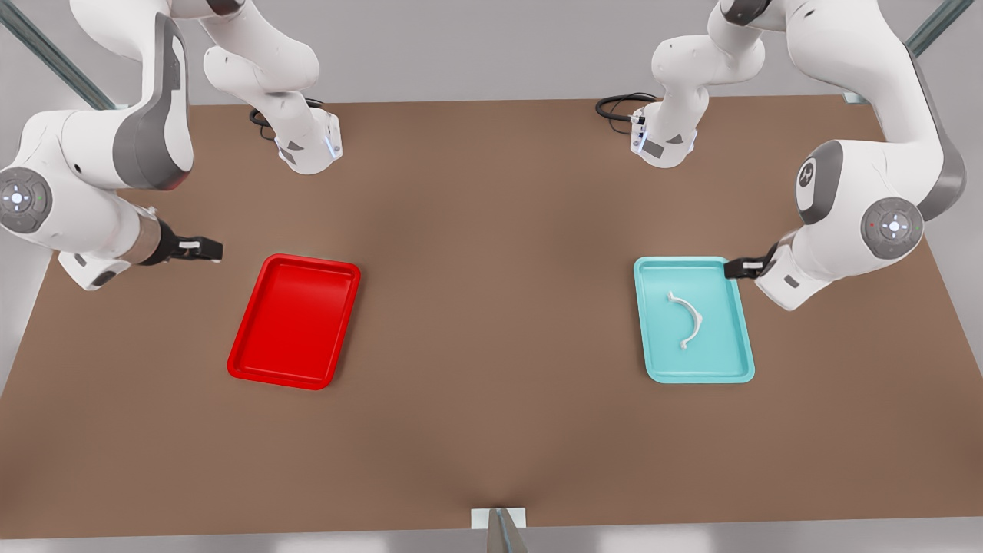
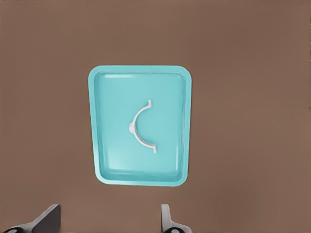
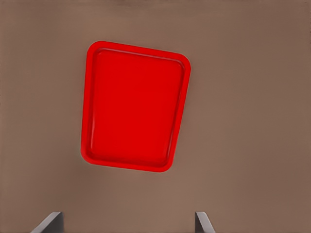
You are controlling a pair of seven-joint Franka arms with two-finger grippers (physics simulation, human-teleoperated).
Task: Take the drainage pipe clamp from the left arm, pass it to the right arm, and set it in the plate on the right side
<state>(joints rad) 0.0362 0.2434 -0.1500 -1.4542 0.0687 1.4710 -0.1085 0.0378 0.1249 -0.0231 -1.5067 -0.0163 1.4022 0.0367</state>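
The drainage pipe clamp (image 1: 697, 315) is a thin white half-ring lying flat inside a teal tray (image 1: 660, 353) on the front view's right. My left gripper (image 1: 733, 268) hovers open at that tray's far corner, above the table. In the left wrist view the clamp (image 2: 132, 127) rests mid-tray (image 2: 112, 155), some way from the open left gripper (image 2: 109, 218). The plate (image 1: 296, 319), a glossy red tray, lies on the front view's left and holds nothing. My right gripper (image 1: 211, 250) hangs open beside its far corner. From the right wrist, the plate (image 3: 136, 107) sits beyond the open right gripper (image 3: 127, 221).
Both trays rest on a brown table (image 1: 491, 307) with a wide bare stretch between them. The two arm bases (image 1: 311, 146) (image 1: 664, 142) stand at the table's far edge with black cables beside them. A small grey post (image 1: 499, 530) sits at the near edge.
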